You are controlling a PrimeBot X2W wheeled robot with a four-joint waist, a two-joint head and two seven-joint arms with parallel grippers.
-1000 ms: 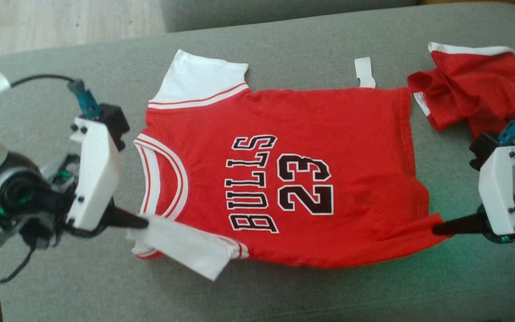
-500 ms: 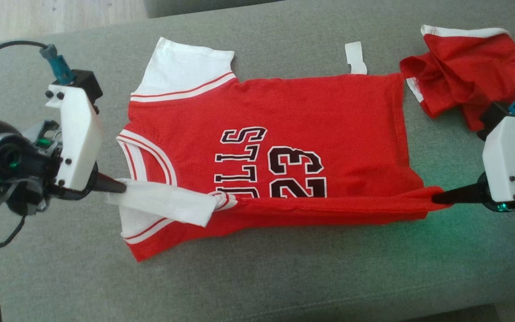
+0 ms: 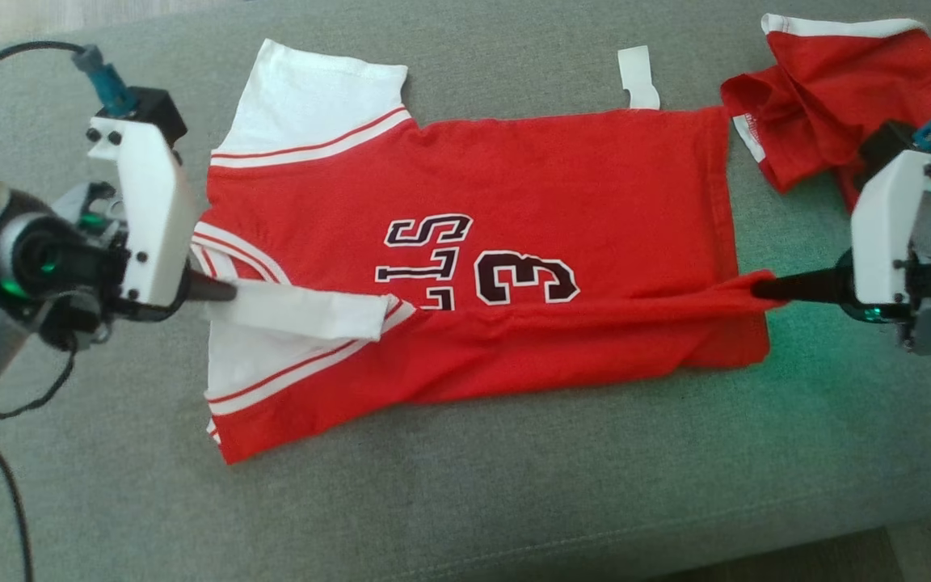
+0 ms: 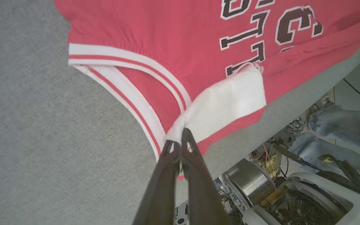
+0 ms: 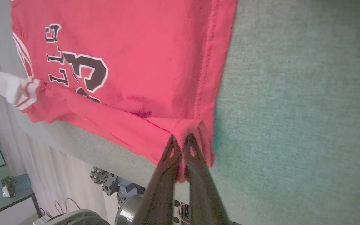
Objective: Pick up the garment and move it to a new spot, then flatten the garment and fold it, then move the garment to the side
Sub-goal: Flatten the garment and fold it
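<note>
Red jersey shirt (image 3: 554,170), white sleeves, black lettering: flat on grey fabric cushion (image 3: 514,485), near edge lifted. Left gripper (image 3: 223,291): clamped on near white sleeve. Right gripper (image 3: 760,287): clamped on hem corner.

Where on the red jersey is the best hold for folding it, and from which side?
Its two near corners: white sleeve from the left, hem corner from the right. The jersey lies spread sideways, collar left, hem right, leaving both ends open; the left end effector and right end effector pinch there now.
</note>
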